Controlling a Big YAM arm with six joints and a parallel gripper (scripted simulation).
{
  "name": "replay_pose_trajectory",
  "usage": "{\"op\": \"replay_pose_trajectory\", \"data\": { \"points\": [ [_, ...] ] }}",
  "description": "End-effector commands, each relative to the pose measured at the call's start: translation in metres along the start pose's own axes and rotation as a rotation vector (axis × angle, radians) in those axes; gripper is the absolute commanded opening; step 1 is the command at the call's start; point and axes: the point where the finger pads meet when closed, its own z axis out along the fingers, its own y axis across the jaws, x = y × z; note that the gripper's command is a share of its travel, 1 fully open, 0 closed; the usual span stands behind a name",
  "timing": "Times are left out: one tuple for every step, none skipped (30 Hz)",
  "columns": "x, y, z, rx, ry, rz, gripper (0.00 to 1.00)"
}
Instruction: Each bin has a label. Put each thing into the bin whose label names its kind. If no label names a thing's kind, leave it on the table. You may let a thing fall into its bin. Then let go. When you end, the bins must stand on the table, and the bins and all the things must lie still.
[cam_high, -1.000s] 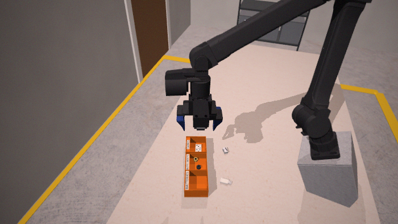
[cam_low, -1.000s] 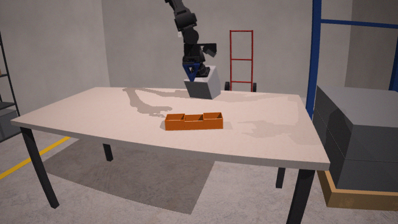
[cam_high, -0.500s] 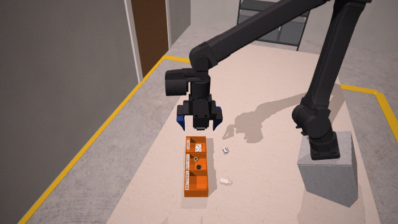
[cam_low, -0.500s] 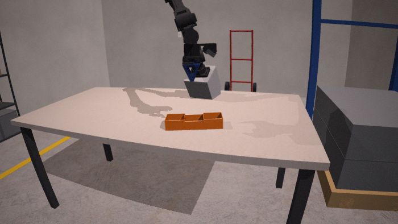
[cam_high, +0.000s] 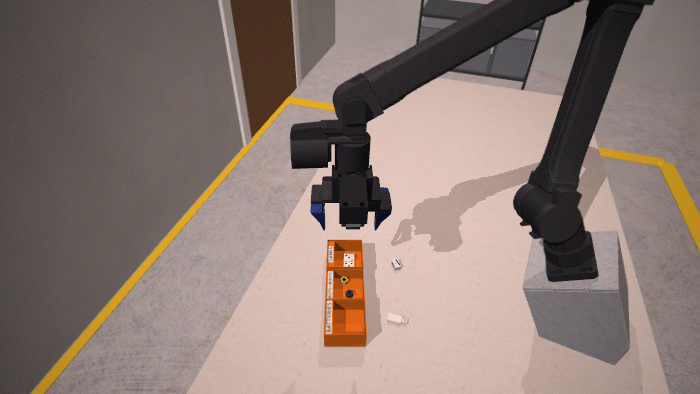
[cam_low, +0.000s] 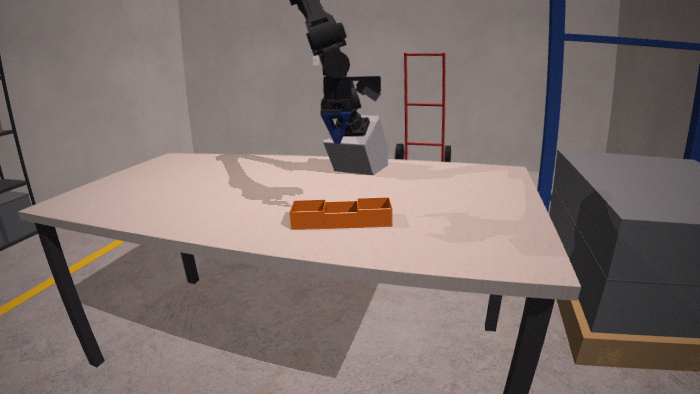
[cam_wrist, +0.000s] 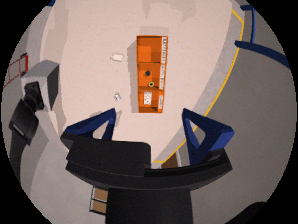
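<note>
An orange row of three labelled bins (cam_high: 345, 292) stands on the table; it also shows in the exterior view (cam_low: 341, 213) and the wrist view (cam_wrist: 152, 74). The far bin holds a white die (cam_high: 349, 259). The middle bin holds a brass nut (cam_high: 344, 280) and a black nut (cam_high: 349, 294). The near bin looks empty. A small white piece (cam_high: 397, 264) and a white cylinder-like piece (cam_high: 397, 318) lie on the table right of the bins. My gripper (cam_high: 351, 218) is open and empty, high above the far end of the bins.
The arm's grey base block (cam_high: 580, 305) stands at the table's right side. The table's left edge runs close to the bins. A red hand truck (cam_low: 424, 105) and grey crates (cam_low: 630, 235) stand beyond the table.
</note>
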Motion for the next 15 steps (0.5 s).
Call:
{"op": "replay_pose_trajectory", "data": {
  "points": [
    [0.001, -0.012, -0.012, 0.037, -0.005, 0.012, 1.00],
    [0.001, -0.012, -0.012, 0.037, -0.005, 0.012, 1.00],
    [0.000, -0.012, -0.012, 0.037, -0.005, 0.012, 1.00],
    [0.000, -0.012, -0.012, 0.037, -0.005, 0.012, 1.00],
    [0.000, -0.012, -0.012, 0.037, -0.005, 0.012, 1.00],
    [0.000, -0.012, -0.012, 0.037, -0.005, 0.012, 1.00],
    [-0.006, -0.002, -0.002, 0.012, -0.006, 0.005, 1.00],
    [0.000, -0.012, -0.012, 0.037, -0.005, 0.012, 1.00],
    [0.000, -0.012, -0.012, 0.037, -0.005, 0.012, 1.00],
    [0.000, -0.012, -0.012, 0.037, -0.005, 0.012, 1.00],
    [0.000, -0.012, -0.012, 0.037, -0.005, 0.012, 1.00],
    [0.000, -0.012, -0.012, 0.037, -0.005, 0.012, 1.00],
    [0.000, -0.012, -0.012, 0.037, -0.005, 0.012, 1.00],
    [-0.006, -0.002, -0.002, 0.012, -0.006, 0.005, 1.00],
    [0.000, -0.012, -0.012, 0.037, -0.005, 0.012, 1.00]
  ]
}}
